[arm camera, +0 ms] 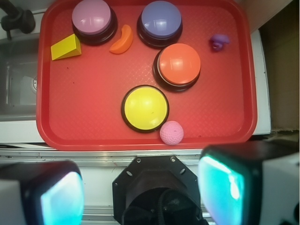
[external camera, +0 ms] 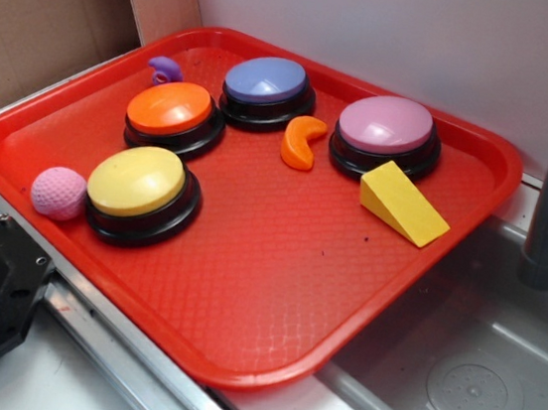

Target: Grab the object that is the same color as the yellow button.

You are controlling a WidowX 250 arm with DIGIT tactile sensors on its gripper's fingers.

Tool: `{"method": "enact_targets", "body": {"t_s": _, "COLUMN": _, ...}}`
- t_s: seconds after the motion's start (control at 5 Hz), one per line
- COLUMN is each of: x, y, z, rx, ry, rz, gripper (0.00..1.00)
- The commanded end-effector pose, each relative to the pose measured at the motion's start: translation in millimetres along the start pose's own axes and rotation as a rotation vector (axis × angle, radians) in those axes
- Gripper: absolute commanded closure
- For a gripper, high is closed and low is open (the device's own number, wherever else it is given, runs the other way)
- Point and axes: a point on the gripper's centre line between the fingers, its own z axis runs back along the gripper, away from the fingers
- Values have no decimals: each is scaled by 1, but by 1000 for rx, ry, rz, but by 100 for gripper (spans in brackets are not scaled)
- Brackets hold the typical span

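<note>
A: We see the yellow wedge (arm camera: 65, 47) at the tray's (arm camera: 93, 136) 10 o'clock corner in the wrist view, just beside the pink button (arm camera: 92, 17), with the orange crescent (arm camera: 122, 40) near it.

B: Agreed. We have the yellow button (arm camera: 145, 108) near 6 o'clock, touching the pink ball (arm camera: 171, 132).

A: End effector (arm camera: 140, 192)?

B: We see its fingers (arm camera: 61, 197) spread apart, holding nothing, off the tray's 6 o'clock edge, well apart from the wedge.
</note>
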Motion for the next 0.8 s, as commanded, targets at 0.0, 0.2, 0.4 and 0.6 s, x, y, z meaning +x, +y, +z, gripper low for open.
{"method": "enact_targets", "body": {"t_s": 0.0, "x": 0, "y": 0, "z": 0, "rx": 0, "ry": 0, "rz": 0, "gripper": 0}}
{"method": "enact_targets", "body": {"t_s": 0.2, "x": 13, "y": -4, "z": -5, "rx": 10, "ry": 1, "rz": -169, "gripper": 0}}
{"method": "enact_targets", "body": {"t_s": 0.4, "x": 26, "y": -12, "z": -10, "rx": 78, "ry": -47, "rz": -300, "gripper": 0}}
{"method": "enact_targets", "body": {"t_s": 0.6, "x": 40, "y": -29, "z": -20, "rx": 121, "ry": -86, "rz": -488, "gripper": 0}}
